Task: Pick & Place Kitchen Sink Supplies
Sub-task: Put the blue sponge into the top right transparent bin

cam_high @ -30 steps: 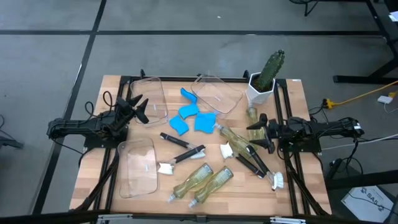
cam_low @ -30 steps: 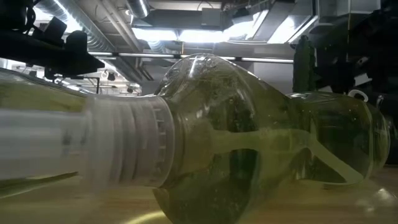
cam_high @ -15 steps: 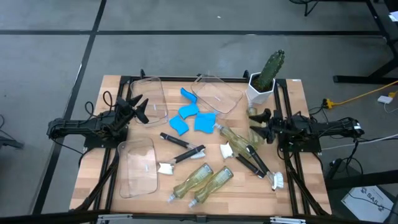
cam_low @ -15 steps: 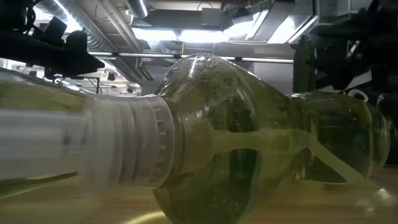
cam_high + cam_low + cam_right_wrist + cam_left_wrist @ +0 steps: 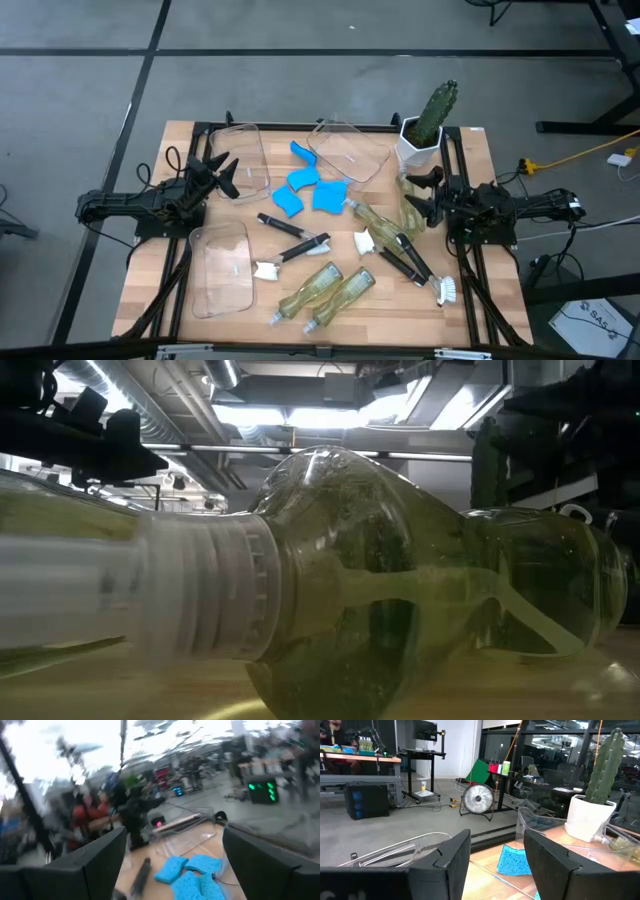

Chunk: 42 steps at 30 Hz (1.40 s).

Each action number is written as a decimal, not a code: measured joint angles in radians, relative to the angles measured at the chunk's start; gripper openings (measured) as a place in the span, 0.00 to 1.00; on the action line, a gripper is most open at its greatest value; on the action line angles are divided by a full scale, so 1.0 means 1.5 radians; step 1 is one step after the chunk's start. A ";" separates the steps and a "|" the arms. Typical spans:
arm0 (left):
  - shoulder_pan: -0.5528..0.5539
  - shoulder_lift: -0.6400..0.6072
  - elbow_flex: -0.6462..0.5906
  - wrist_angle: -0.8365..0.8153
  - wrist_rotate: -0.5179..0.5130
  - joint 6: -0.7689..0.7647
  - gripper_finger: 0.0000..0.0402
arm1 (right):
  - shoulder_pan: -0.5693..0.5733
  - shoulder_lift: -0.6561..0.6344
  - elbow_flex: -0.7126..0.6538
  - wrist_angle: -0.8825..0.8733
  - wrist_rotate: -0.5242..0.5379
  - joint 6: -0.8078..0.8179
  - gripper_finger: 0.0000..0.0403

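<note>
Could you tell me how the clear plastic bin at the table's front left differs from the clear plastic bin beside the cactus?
The front-left clear plastic bin lies flat, apart from the supplies. The clear plastic bin beside the cactus sits tilted at an angle, with small bright blue sponges just next to it. Both are transparent and empty.

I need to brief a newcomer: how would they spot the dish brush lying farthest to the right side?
Start at the green cactus in a white pot at the wooden table's far right corner, then go straight toward the near edge. The slim black-handled dish brush lies diagonally; its white bristle head sits nearest the right edge, beyond every other brush.
</note>
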 joint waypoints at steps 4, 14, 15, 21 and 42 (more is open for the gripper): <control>0.000 0.000 0.000 0.000 0.000 0.000 0.45 | 0.000 0.000 0.001 -0.015 -0.036 -0.056 0.81; 0.000 0.000 0.000 0.000 0.000 0.000 0.45 | 0.001 0.086 0.129 -0.214 0.036 -0.071 0.81; 0.000 0.000 0.000 0.000 0.000 0.000 0.45 | 0.001 0.107 0.145 -0.227 0.041 -0.069 0.81; 0.000 0.000 0.000 0.000 0.000 0.000 0.45 | 0.001 0.261 0.225 -0.266 0.044 -0.081 0.81; 0.000 0.000 0.000 0.000 0.000 0.000 0.45 | 0.001 0.733 0.449 -0.166 -0.254 -0.185 0.81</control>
